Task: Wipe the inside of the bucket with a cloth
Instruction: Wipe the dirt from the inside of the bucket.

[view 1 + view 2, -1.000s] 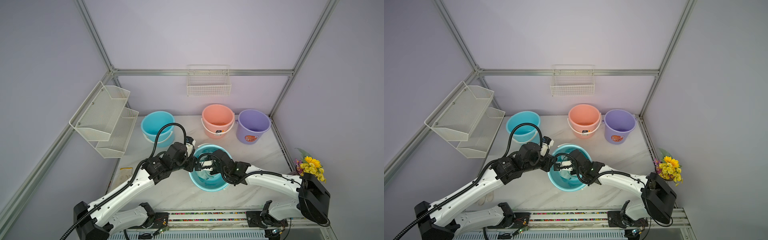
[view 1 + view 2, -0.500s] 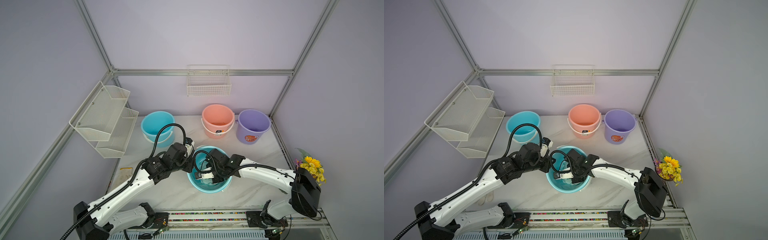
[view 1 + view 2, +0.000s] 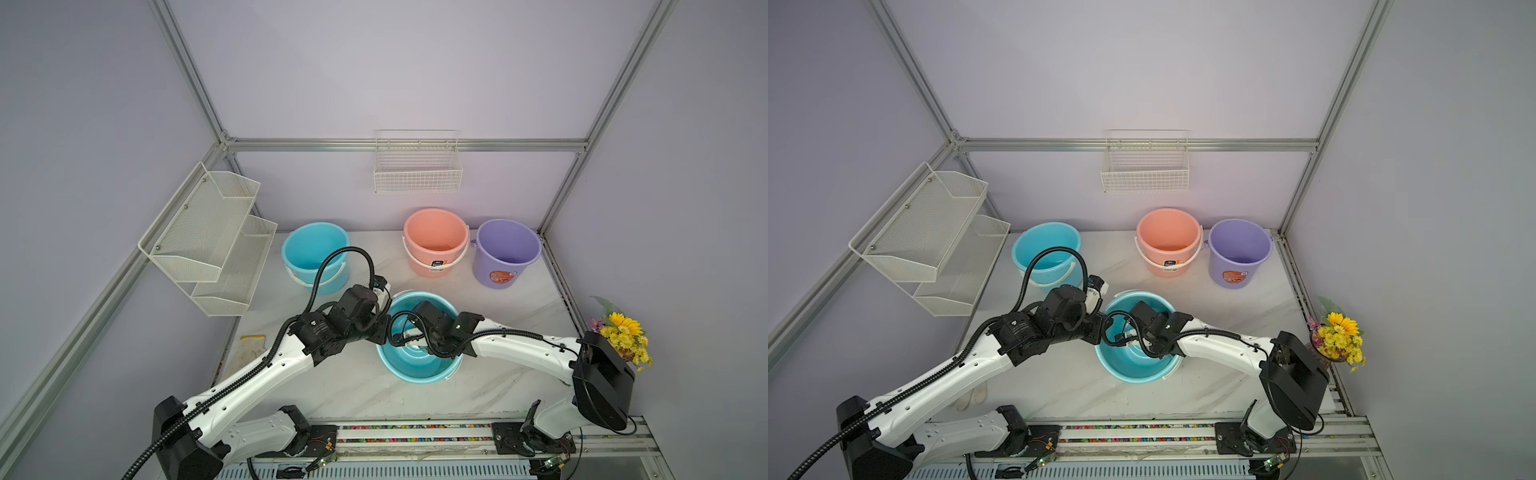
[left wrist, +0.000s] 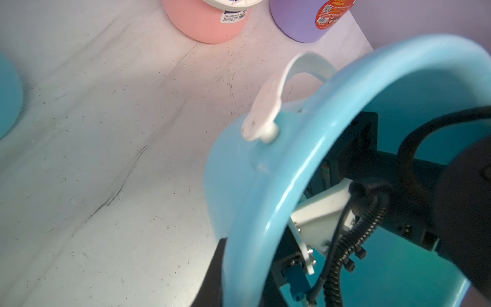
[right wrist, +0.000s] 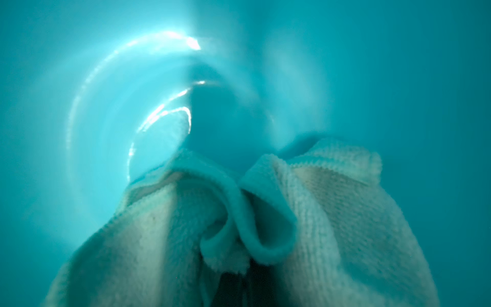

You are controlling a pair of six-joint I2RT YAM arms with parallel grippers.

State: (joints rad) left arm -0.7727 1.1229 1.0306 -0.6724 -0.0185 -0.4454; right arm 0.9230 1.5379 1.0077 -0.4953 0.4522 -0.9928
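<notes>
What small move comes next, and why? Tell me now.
Probably sweep the cloth sideways along the bucket wall: it hangs bunched inside, bare shiny wall lies beside it, and the left fingers clamp the rim steady.

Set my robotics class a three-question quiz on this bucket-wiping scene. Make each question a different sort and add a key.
1. True or false: the right gripper is shut on the cloth inside the near blue bucket.
2. Which gripper clamps that bucket's rim?
A. left gripper
B. right gripper
C. neither
3. Fill in: counting the one being wiped, ___ buckets stand on the table.

Key
1. True.
2. A.
3. Four: the near blue bucket, the far blue bucket, the pink bucket and the purple bucket.
</notes>
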